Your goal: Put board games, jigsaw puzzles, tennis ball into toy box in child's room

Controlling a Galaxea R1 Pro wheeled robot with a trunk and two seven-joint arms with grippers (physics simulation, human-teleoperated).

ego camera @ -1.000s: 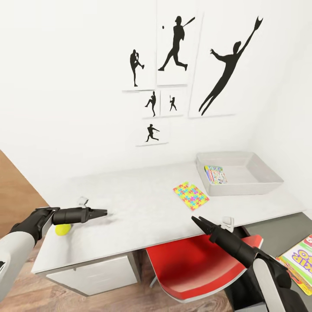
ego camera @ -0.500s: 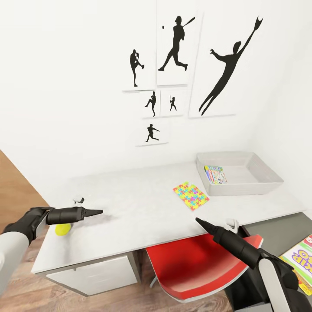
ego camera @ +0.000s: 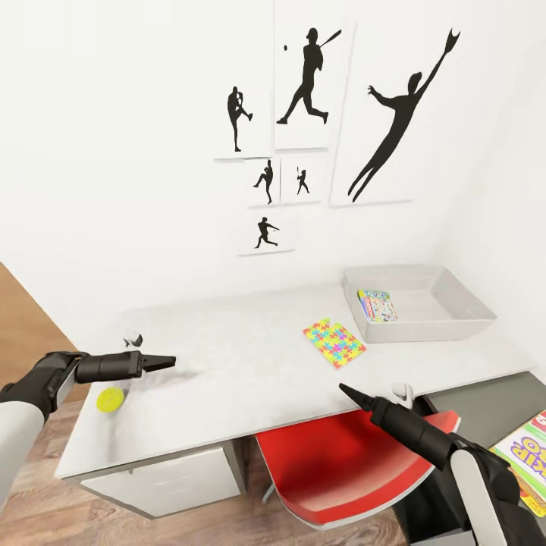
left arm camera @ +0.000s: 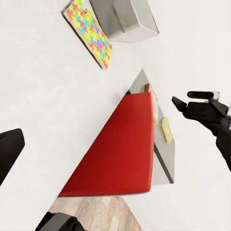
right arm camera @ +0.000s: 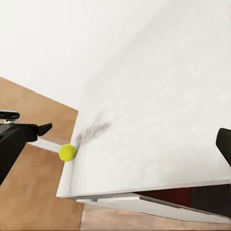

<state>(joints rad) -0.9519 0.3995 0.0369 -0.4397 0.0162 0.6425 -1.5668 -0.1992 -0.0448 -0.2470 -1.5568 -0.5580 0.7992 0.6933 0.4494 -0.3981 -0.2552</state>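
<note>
Tennis ball (ego camera: 111,399) rests on the table (ego camera: 250,364) below the open, empty left pincer (ego camera: 168,362).

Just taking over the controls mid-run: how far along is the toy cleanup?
Done: one colourful flat box already lies in the toy box. In hand: nothing; the left gripper hovers above the table near the tennis ball, and the right gripper hangs empty at the table's front edge. Left: the tennis ball, the jigsaw puzzle on the table, and two game boxes on the dark top.
</note>
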